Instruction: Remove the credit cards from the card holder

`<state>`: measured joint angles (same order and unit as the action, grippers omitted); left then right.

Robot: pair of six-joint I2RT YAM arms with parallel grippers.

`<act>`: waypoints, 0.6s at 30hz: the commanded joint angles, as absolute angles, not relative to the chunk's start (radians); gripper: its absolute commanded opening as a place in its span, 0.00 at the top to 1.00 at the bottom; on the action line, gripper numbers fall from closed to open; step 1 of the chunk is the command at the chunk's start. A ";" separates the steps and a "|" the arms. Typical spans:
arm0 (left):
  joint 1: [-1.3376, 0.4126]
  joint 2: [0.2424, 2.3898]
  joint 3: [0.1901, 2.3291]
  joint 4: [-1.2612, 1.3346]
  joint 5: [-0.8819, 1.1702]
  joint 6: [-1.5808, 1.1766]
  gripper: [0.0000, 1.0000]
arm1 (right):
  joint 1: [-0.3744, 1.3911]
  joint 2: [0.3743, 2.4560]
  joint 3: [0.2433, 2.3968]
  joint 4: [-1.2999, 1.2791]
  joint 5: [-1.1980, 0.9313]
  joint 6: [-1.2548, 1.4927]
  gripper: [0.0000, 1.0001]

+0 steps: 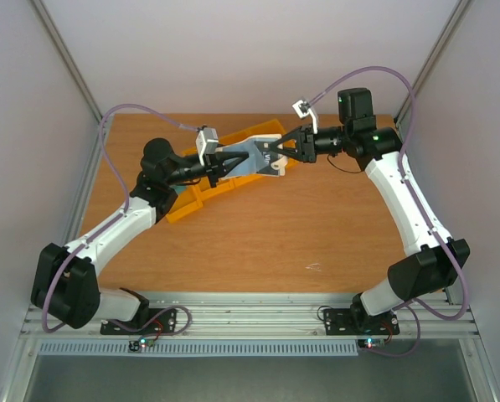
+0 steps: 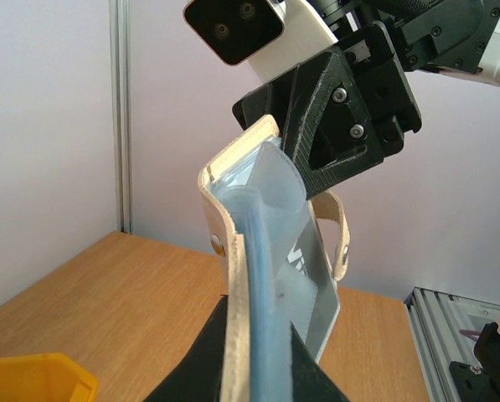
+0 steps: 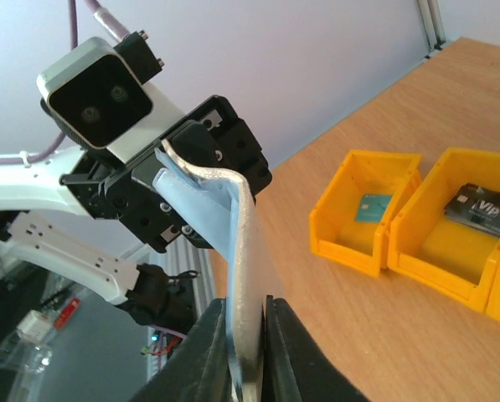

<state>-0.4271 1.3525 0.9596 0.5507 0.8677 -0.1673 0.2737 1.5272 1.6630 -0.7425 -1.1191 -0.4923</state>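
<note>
The card holder point(image 1: 258, 159) hangs in the air between both grippers, above the yellow bins. In the left wrist view it stands edge-on, cream outside point(image 2: 233, 276) and pale blue inside. A dark grey card with white lettering point(image 2: 312, 272) shows in its pocket side. My left gripper point(image 2: 258, 343) is shut on the holder's near end. My right gripper point(image 3: 248, 335) is shut on the far end, pinching the cream and pale blue flap point(image 3: 237, 243). A teal card point(image 3: 373, 207) and a dark grey-black card point(image 3: 481, 209) each lie in their own yellow bin.
A row of yellow bins point(image 1: 191, 205) sits on the wooden table point(image 1: 317, 234) under the left arm, running toward the back middle. Grey walls close in the left, right and back sides. A metal rail point(image 1: 250, 314) runs along the near edge.
</note>
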 commanded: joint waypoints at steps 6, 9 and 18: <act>-0.425 1.330 0.947 0.566 0.623 -0.131 0.80 | 0.268 1.510 1.674 -0.825 -0.997 -0.537 0.99; -0.427 1.339 0.942 0.471 0.353 -0.055 0.53 | 0.264 1.507 1.687 -0.849 -0.843 -0.519 0.99; -0.431 1.336 0.895 0.414 0.277 0.157 0.47 | 0.407 1.566 1.803 -1.001 -0.044 -0.478 0.99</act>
